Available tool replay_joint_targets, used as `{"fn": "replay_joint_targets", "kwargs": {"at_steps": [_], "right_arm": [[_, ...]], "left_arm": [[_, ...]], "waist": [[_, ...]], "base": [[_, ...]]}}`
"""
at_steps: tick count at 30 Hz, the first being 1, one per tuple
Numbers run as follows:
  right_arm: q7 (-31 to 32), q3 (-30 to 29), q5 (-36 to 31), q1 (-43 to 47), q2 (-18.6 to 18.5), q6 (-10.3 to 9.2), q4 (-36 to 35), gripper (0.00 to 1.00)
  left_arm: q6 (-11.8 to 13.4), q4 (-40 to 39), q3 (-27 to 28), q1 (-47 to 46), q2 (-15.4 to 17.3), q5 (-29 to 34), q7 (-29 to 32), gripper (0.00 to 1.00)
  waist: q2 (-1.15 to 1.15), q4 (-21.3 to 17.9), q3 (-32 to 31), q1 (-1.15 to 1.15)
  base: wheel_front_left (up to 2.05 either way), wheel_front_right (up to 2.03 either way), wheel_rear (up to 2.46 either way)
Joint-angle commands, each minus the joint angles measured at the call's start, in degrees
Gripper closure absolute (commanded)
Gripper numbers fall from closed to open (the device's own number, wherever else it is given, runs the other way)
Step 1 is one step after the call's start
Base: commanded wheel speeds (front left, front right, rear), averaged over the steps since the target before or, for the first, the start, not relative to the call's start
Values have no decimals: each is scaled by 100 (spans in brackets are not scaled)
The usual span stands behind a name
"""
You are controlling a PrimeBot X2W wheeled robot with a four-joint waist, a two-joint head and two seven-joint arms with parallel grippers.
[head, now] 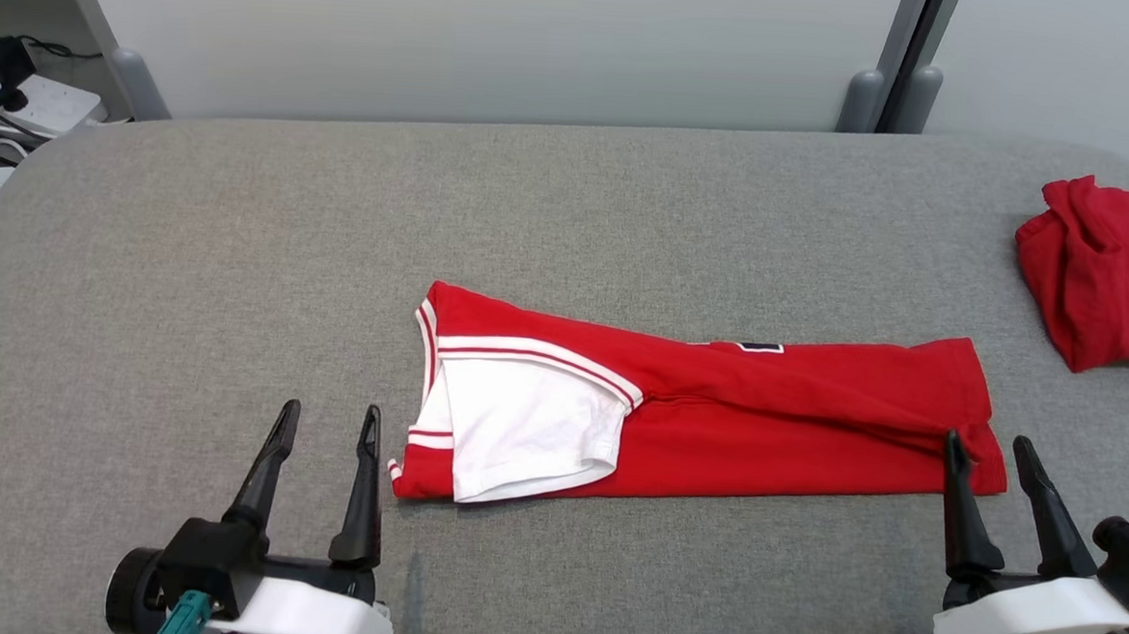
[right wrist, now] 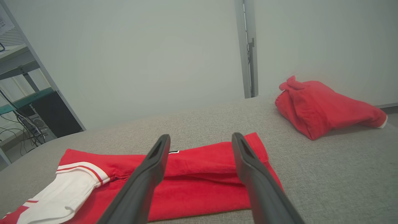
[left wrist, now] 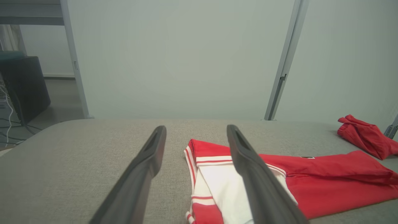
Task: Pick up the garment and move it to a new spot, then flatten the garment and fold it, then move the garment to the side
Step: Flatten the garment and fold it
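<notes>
**A:** Where is the garment (head: 714, 412) now, and which step is in hand?

**B:** It lies in the middle of the table (head: 240, 242), as a long, narrow band running from left to right. I judge that the folding is partly done: the long sides seem to be turned in, but the band is not yet folded across its length.

**A:** And the tools?

**B:** Both are wide open and hold nothing. The left tool (head: 330, 408) is just beside the collar end and does not touch it. The right tool (head: 987, 439) is at the hem end. One finger overlaps the near corner in the head view, and I cannot tell if it touches the cloth.

**A:** What does the next move call for?

**B:** Probably each tool must pinch a near corner at its own end, taking all layers together. Then one end goes over the other. If only the top layer is caught, the band may open again.

**A:** How is the material?

**B:** It is a soft red knit, thin and limp, with soft ridges along the middle. A white sleeve (head: 530, 421) with red and white striped trim lies on top at the left end. The table has a grey woven cover, a little rough, with rounded corners. A second red cloth (head: 1103, 273) lies in a loose heap at the far right, well apart.
</notes>
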Motion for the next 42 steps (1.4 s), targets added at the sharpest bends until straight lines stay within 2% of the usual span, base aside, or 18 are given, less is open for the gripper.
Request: {"fn": "replay_joint_targets", "kwargs": {"at_steps": [1, 8, 21, 26, 32, 42], "right_arm": [[-60, 104, 36, -21, -54, -15, -175, 0], [-60, 57, 86, 190, -7, -15, -145, 0], [-60, -36, 236, 216, 66, -15, 64, 0], [-60, -348, 342, -105, 68, -15, 877, 0], [-60, -872, 414, -955, 19, -15, 2106, 0], [43, -910, 718, -2200, -281, -15, 4075, 0]], "left_arm": [[-42, -166, 210, -62, 20, 61, -50, 0], [-84, -187, 302, 198, -4, 212, -50, 0], [-32, -191, 247, 294, -7, 169, -50, 0], [-40, -183, 196, 277, -8, 162, -50, 0], [-100, -137, 76, 139, -8, 170, -50, 0], [-150, -75, 1, -36, -8, 197, -50, 0]], "waist": [[0, -15, -72, 0], [0, -32, -280, 0], [0, -53, -295, 0], [0, -37, -234, 0], [0, 133, -64, 0], [0, 540, 193, 0]], "base": [[0, 0, 0], [0, 0, 0], [0, 0, 0], [0, 0, 0], [0, 0, 0], [0, 0, 0]]}}
